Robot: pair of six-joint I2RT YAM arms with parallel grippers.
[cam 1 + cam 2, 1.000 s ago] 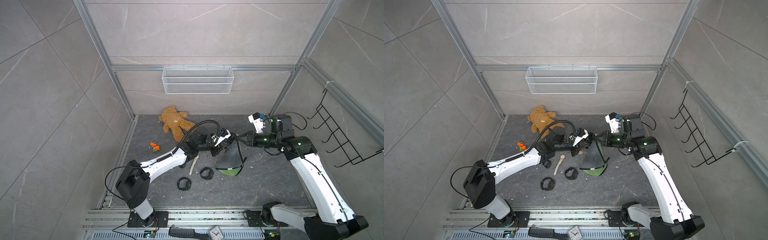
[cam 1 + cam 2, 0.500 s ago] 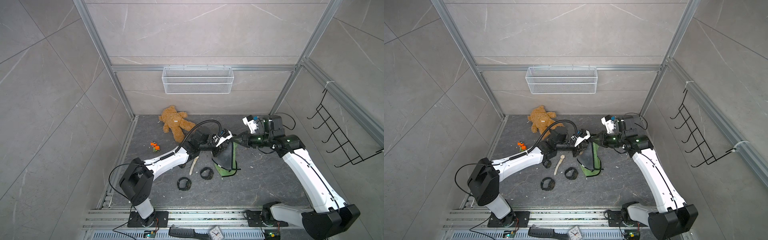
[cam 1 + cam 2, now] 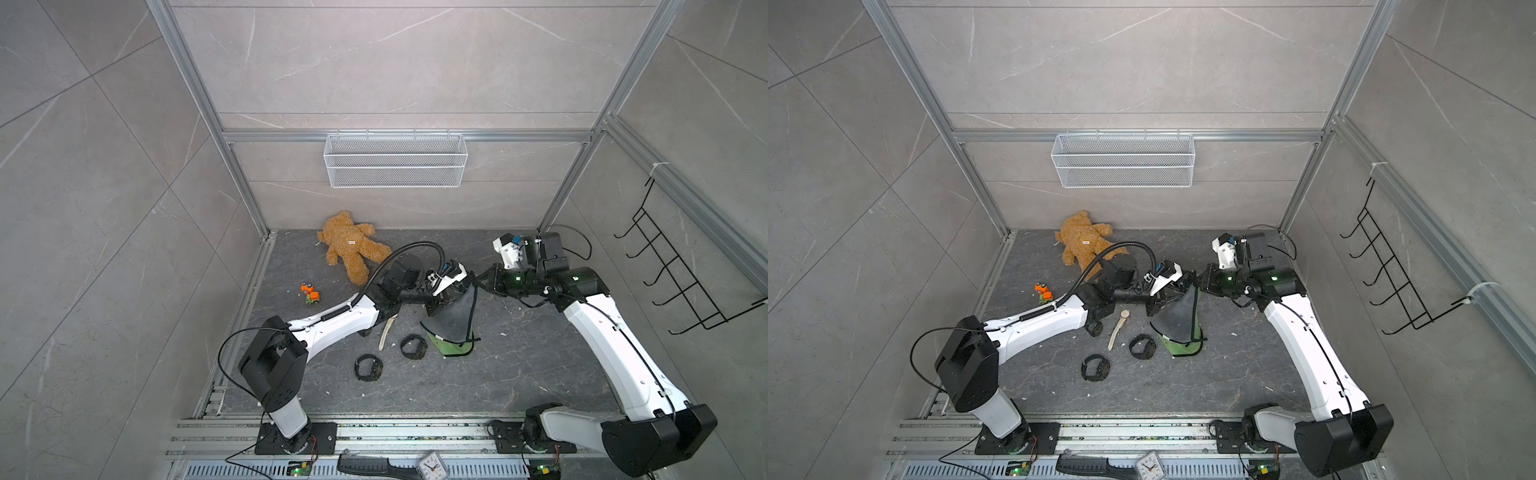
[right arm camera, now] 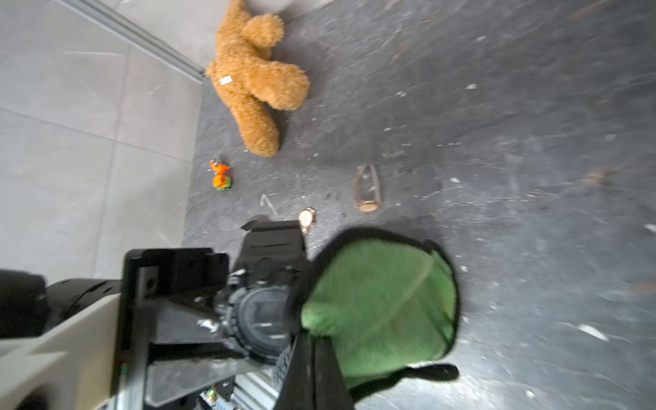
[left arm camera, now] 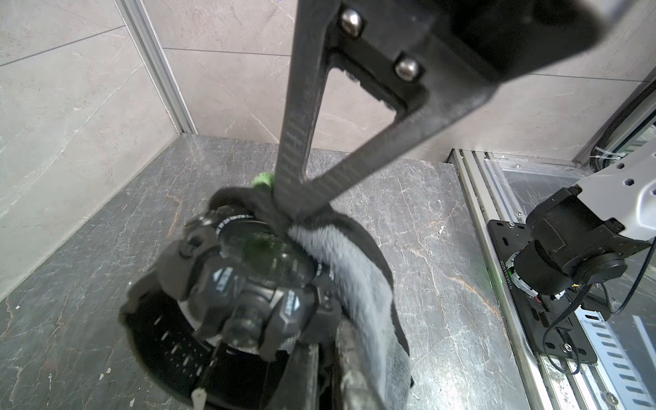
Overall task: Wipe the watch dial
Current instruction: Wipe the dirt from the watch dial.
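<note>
Mid-wipe, above the floor: left gripper (image 5: 269, 358) clamped on black digital watch (image 5: 248, 280), dial facing right gripper (image 5: 284, 209) pinched on the green-grey cloth (image 4: 380, 305) — sweep light strokes across the dial, brace the watch steady, keep the hanging cloth clear.

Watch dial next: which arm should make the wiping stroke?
Right. Its tool is shut on the cloth, whose edge already lies against the black watch. The left tool is shut on that watch and should just hold it steady.

Teddy bear (image 3: 349, 248), toy truck (image 3: 311, 293), possibly spare watches (image 3: 368, 367) on floor.
</note>
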